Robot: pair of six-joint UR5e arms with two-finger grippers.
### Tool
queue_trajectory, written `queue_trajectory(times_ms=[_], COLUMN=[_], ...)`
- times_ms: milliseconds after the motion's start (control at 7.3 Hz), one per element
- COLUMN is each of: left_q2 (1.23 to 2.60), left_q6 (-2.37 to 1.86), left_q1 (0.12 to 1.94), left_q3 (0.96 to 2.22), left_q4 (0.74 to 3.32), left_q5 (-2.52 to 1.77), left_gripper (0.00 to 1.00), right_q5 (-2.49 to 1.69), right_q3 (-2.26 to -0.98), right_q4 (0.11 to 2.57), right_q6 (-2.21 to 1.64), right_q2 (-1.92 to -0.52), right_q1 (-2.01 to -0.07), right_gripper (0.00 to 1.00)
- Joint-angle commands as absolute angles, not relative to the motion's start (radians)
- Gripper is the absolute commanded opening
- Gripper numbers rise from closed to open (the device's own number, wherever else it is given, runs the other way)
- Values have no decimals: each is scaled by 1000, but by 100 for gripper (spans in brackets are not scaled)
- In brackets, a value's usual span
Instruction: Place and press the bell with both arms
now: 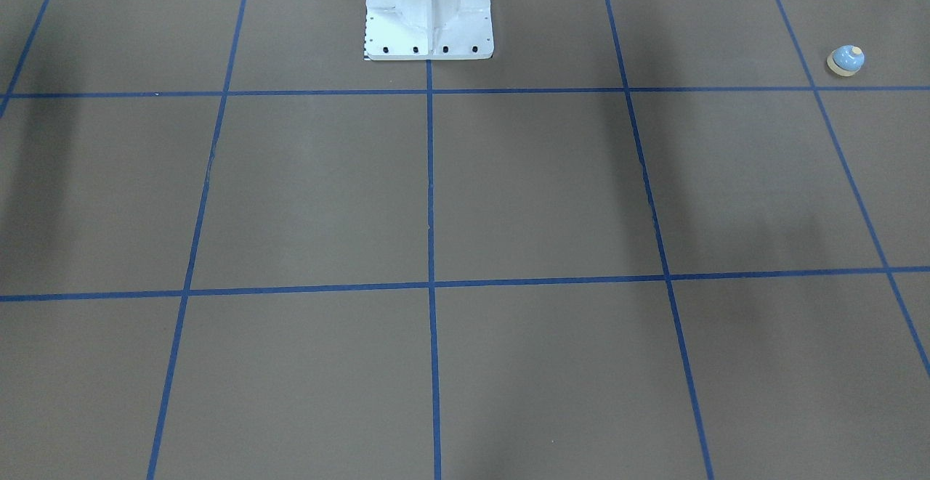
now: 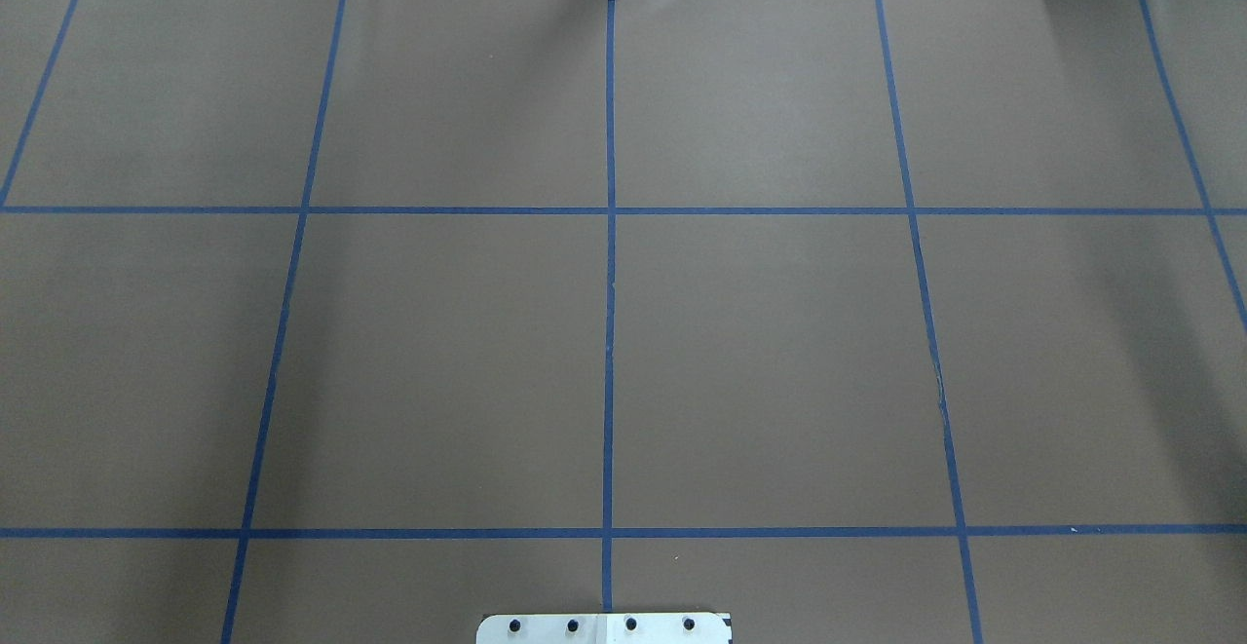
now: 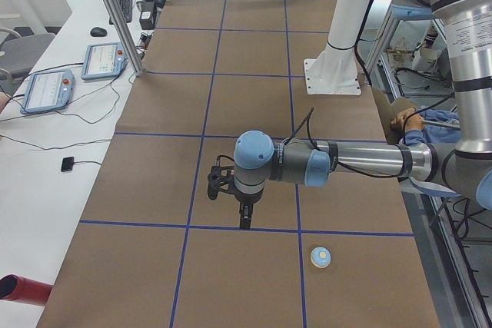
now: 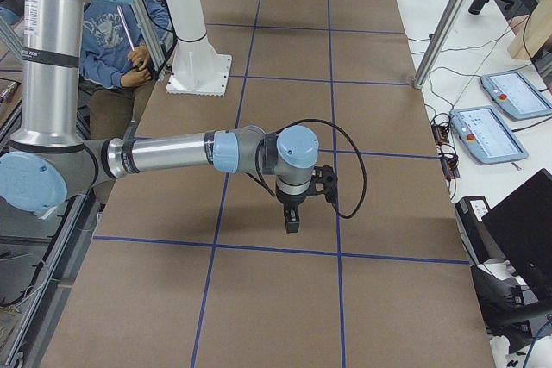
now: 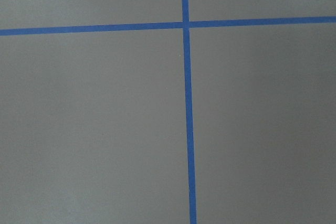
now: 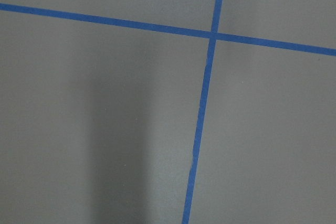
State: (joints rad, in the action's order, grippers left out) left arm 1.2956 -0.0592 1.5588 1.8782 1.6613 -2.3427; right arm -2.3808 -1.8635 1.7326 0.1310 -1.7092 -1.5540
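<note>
Hovering above the worktop (image 3: 154, 182), neither claw touches the bell (image 3: 320, 256).
It stands low beside the left claw (image 3: 244, 223), toward the robot, and well apart from the right claw (image 4: 291, 223). Whether either is released or clenched cannot be told. The pick-up seems unstarted, so next the left claw should probably descend over the dome.

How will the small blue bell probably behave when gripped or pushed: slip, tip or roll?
The bell has a hard-looking rounded dome, so it should keep its shape, yet a grip high up may slip. It sits low on a wide base, so a push would probably slide it, not tip or roll it.
</note>
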Motion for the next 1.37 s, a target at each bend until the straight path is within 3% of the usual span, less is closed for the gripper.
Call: queue_trajectory(times_ms=[0, 548, 822, 1233], left_q2=[1295, 1243, 1242, 1200], left_q6=[-60, -46, -52, 71], left_q1=[1554, 1479, 1294, 1226], left_q3=[1878, 1861, 1783, 1679], left_q4=[1658, 1664, 1681, 1721], left_q5=[-2344, -2344, -2310, -2295], left_gripper=[100, 100, 99, 99], right_q5=[-2393, -2413, -2413, -2413], right_q3=[-1862, -1853, -1847, -1848], right_q4=[1706, 1706, 1706, 1686], right_q6=[129, 120, 120, 120], right_q2=[-1713, -1717, -1717, -1715], right_q1=[-1554, -1542, -1528, -1511], right_gripper=[100, 100, 100, 100])
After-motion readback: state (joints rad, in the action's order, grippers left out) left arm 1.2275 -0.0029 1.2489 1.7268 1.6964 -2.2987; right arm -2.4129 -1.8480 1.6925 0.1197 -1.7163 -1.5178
